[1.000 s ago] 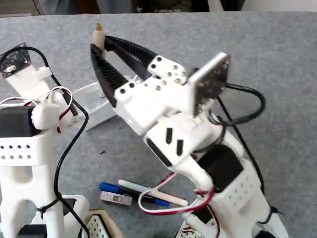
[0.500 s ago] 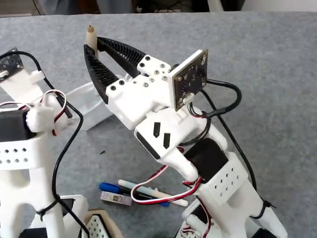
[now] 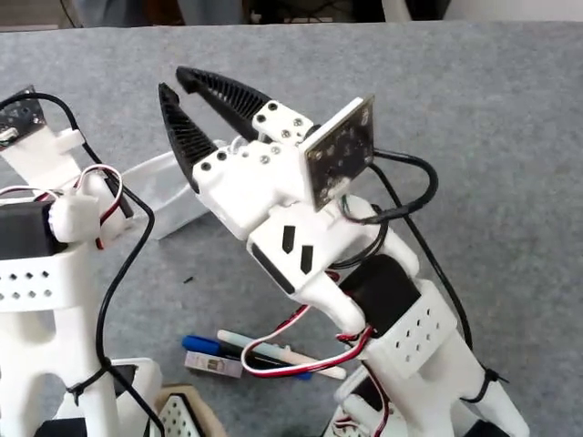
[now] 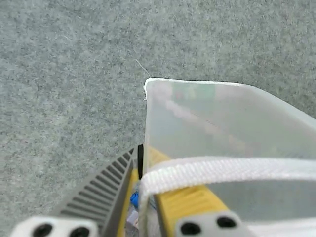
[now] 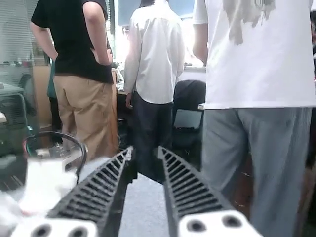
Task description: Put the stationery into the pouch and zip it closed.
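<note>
Grey felt (image 3: 519,118) under pouch (image 3: 173,205), office (image 5: 15,59) behind

Both arms were white printed plastic; the right arm (image 3: 301,228) had black servo blocks, small dark screws and a dark circuit board (image 3: 339,150) on its wrist. Its end effector (image 3: 173,82) carried two black ribbed fingers (image 3: 228,91). A black cable (image 3: 428,187) and red-and-white wires (image 3: 314,367) trailed from it, and the left arm (image 3: 46,300) bore rows of small holes.

Largely hidden behind the right gripper (image 3: 173,82): clear pouch (image 3: 168,193). Partly covered by cables (image 3: 301,364): pens (image 3: 205,346). Cut off at the left wrist view's edge: pouch, with contents too blurred to tell.
</note>
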Tool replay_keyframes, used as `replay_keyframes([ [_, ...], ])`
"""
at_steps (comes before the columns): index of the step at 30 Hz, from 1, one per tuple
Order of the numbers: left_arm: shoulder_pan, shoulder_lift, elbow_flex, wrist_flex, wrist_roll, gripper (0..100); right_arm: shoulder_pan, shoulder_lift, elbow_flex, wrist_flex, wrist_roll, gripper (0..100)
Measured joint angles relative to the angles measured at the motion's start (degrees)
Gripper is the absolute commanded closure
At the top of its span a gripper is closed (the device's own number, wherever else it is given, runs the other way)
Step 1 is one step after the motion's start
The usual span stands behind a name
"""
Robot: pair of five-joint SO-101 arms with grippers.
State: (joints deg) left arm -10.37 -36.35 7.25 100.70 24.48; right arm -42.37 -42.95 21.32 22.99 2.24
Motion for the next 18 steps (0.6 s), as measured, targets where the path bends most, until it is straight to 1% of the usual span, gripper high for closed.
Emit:
replay_keyframes([
  [3,0.0,-0.2,0.0,0.0,0.0,97,0.0,0.1,3.1,0.0,2.9,94.9],
  [7,0.0,-0.1,0.0,0.0,0.0,97,0.0,-0.4,3.2,0.4,3.7,94.9],
  [9,-0.1,-0.1,-0.1,0.0,0.0,97,0.0,-1.8,3.3,3.3,3.7,94.9],
  [12,-1.8,-0.1,-0.2,0.0,0.0,97,0.7,-6.1,2.2,11.8,3.7,94.9],
  [15,-3.8,-0.1,-0.2,0.0,0.1,97,2.9,-10.0,1.8,24.2,3.8,94.9],
  [18,-5.4,-0.1,-0.2,0.0,0.1,97,4.7,-10.8,3.2,36.2,3.9,94.9],
])
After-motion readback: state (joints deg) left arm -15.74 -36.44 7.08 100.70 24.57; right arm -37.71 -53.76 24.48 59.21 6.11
